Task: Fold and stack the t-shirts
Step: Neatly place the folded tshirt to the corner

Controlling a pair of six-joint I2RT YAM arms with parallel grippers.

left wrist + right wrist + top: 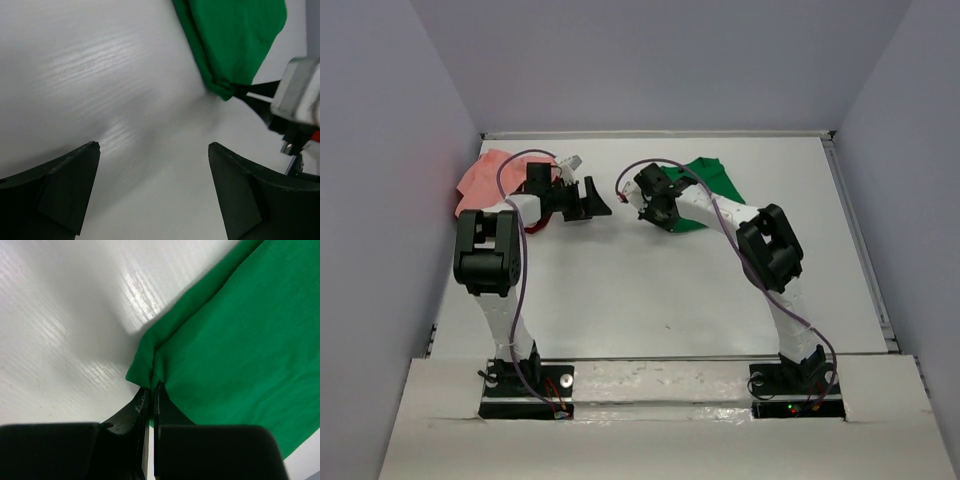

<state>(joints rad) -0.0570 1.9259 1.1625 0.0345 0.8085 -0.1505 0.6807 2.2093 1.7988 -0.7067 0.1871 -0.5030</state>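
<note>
The bright green t-shirt (712,180) lies at the back of the table, partly under my right arm. My right gripper (151,386) is shut on its near corner, the cloth (230,335) pinched between the jaws; the gripper sits at mid-table back in the top view (658,212). The green shirt also shows in the left wrist view (230,45). The salmon-pink t-shirt (485,180) is bunched at the back left, with a bit of dark red cloth (535,228) beside my left arm. My left gripper (595,200) is open and empty over bare table (152,150), facing the right gripper.
The white table (650,290) is walled by grey panels on three sides. Both arm bases stand on the near edge. The right gripper's body (300,100) shows at the right of the left wrist view.
</note>
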